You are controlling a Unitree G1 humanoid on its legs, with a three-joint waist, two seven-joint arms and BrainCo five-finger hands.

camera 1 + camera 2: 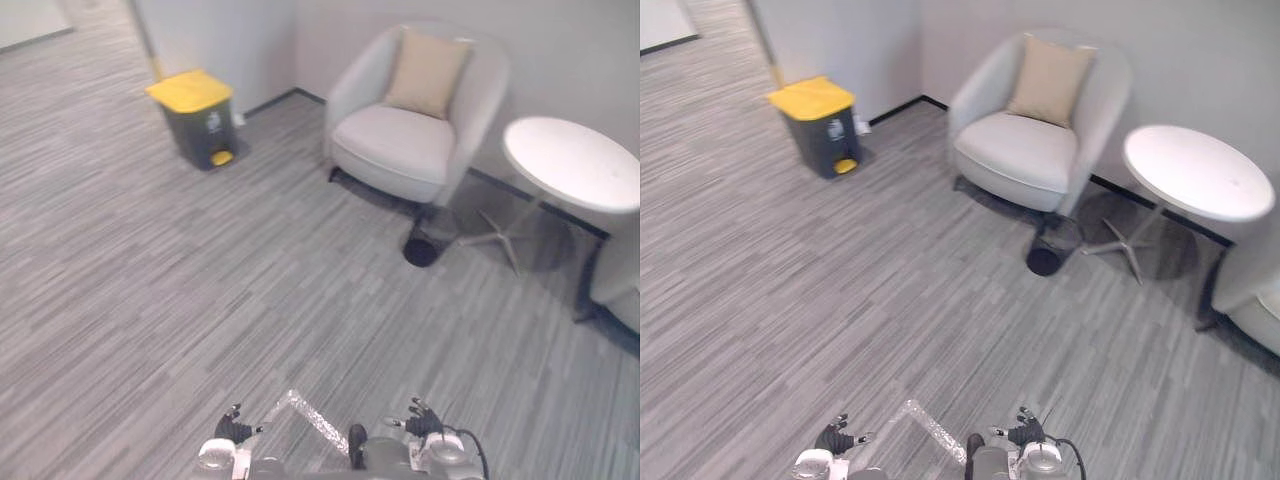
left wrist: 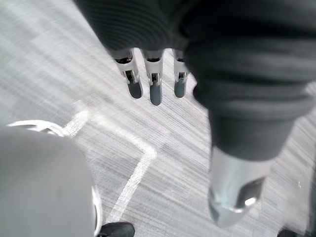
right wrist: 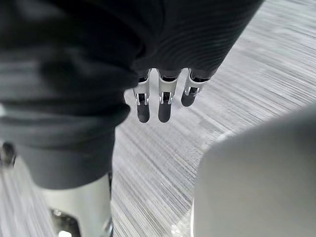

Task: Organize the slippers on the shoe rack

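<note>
At the bottom of your head view, your left hand [image 1: 234,430] and right hand [image 1: 422,420] hang low over the grey carpet [image 1: 150,300], fingers [image 2: 155,89] straight and relaxed, holding nothing. Past them stand a yellow-lidded bin [image 1: 196,115], an armchair [image 1: 410,120] and a round white table [image 1: 570,160]. Among these you see no slippers or shoe rack, so you cannot tell which way they lie or which hand is nearer

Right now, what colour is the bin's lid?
Yellow, on a dark grey bin; the left eye view shows it best.
</note>
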